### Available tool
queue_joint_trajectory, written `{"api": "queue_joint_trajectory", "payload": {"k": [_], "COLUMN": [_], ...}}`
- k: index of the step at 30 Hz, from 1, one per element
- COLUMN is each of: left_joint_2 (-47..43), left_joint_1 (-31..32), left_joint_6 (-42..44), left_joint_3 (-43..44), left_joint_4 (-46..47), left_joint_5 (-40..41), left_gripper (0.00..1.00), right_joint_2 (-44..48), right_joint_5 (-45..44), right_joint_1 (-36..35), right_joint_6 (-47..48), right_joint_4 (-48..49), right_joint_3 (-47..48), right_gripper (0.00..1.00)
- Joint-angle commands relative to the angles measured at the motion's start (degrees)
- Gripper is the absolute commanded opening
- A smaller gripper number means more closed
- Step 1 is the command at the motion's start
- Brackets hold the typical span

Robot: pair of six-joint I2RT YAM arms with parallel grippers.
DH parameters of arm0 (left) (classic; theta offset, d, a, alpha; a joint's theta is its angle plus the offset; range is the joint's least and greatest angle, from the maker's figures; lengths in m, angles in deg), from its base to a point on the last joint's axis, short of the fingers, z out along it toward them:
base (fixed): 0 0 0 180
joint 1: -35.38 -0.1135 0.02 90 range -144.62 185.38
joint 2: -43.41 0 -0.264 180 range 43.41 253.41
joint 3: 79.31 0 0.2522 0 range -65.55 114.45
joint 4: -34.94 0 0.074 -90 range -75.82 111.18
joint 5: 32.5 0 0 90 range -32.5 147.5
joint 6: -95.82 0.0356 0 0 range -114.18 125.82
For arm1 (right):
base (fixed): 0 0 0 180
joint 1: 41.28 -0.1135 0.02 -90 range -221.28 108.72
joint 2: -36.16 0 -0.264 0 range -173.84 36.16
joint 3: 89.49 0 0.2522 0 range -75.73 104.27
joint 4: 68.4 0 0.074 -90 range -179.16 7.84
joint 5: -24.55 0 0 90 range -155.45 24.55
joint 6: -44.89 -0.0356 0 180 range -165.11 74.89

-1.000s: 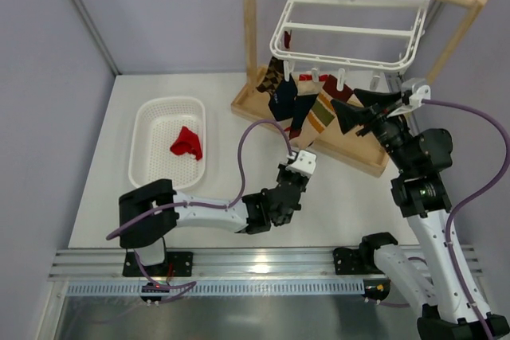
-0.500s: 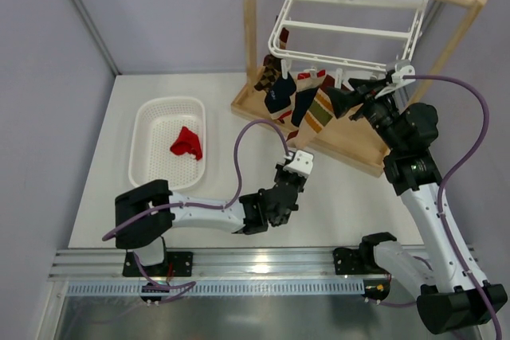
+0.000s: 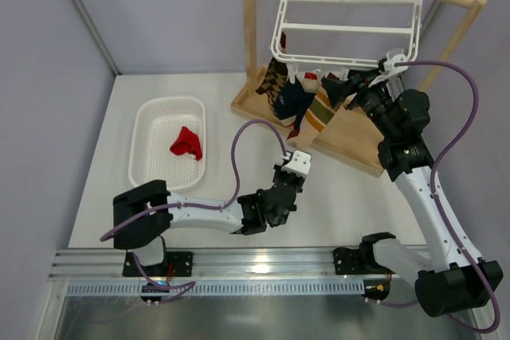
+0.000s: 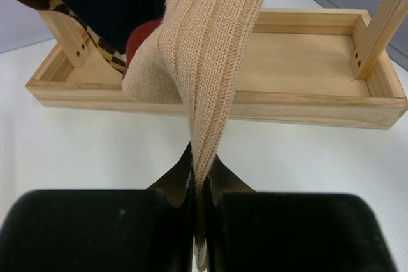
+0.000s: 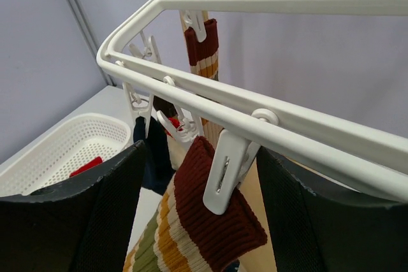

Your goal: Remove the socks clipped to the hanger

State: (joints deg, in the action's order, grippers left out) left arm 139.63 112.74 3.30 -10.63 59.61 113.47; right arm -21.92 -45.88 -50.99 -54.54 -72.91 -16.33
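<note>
The white hanger hangs from the wooden rail. Several socks are clipped along its near rim: an argyle one, a navy one and a cream striped one. My left gripper is shut on the cream sock's toe, which runs taut up from the jaws. My right gripper is open. Its fingers stand either side of the white clip that holds the sock's dark red cuff. A red sock lies in the basket.
A white slotted basket sits at the left and also shows in the right wrist view. The wooden stand's tray base lies under the socks, with uprights at both ends. Grey walls close in on both sides.
My right gripper has moved in to the hanger's near rim, around a clip. The hanger has swung slightly left. The left gripper still holds the cream sock.
</note>
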Motion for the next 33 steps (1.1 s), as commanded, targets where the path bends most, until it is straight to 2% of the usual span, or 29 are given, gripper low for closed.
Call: {"api": "queue_joint_trajectory", "payload": {"k": [1,3,6,8,9,15,16,21,22,23,25,27,29,33], "left_joint_2": [-2.4,-2.5,-2.4,-2.4,-2.4,-2.4,-2.4,-2.6,-2.8,-3.0,-3.7,-4.5,-5.0,-6.2], "left_joint_1": [0.1,0.1,0.1,0.1,0.1,0.1,0.1,0.2,0.2,0.3,0.4,0.4,0.5,0.5], "left_joint_6": [-1.4,-1.7,-2.0,-2.1,-2.1,-2.7,-2.7,-2.8,-2.9,-2.9,-3.2,-3.6,-4.3,-4.9], "left_joint_3": [-0.3,-0.6,-0.6,-0.5,-0.6,-0.5,-0.6,-0.8,-1.0,-1.1,-1.5,-1.6,-1.7,-1.7], "left_joint_4": [1.4,1.2,1.0,0.9,0.9,0.5,0.4,0.1,0.1,0.1,-0.4,-1.5,-2.7,-4.7], "left_joint_5": [1.5,1.4,1.4,1.4,1.3,1.3,1.3,1.7,1.7,1.8,1.8,1.6,1.3,1.8], "left_gripper": [0.00,0.00,0.00,0.00,0.00,0.00,0.00,0.00,0.00,0.00,0.00,0.00,0.00,0.00], "right_joint_2": [0.3,0.4,0.9,1.5,1.7,1.5,1.5,1.7,1.8,2.1,2.4,3.0,3.5,5.2], "right_joint_5": [1.3,0.5,-0.1,-0.6,-0.8,-0.9,-0.9,-1.0,-1.2,-1.5,-2.5,-3.7,-4.5,-4.6], "right_joint_1": [-0.2,-0.2,-0.2,-0.1,-0.2,-0.3,-0.2,-0.1,-0.2,-0.1,-0.2,-0.2,-0.2,-0.1], "right_joint_6": [-0.7,-0.7,-0.9,-1.0,-1.0,-0.8,-0.7,-0.7,-0.7,-0.5,-0.2,0.2,0.2,-0.7], "right_joint_4": [5.7,6.3,7.2,7.8,8.0,7.3,7.3,7.1,7.1,7.1,6.9,6.5,6.5,9.2], "right_joint_3": [2.5,2.2,1.6,0.7,0.7,0.8,0.8,-0.1,-0.2,-0.8,-1.3,-2.0,-2.6,-5.0], "right_gripper": [0.71,0.65,0.47,0.42,0.34,0.11,0.04,0.04,0.04,0.17,0.51,0.71,0.79,0.81]}}
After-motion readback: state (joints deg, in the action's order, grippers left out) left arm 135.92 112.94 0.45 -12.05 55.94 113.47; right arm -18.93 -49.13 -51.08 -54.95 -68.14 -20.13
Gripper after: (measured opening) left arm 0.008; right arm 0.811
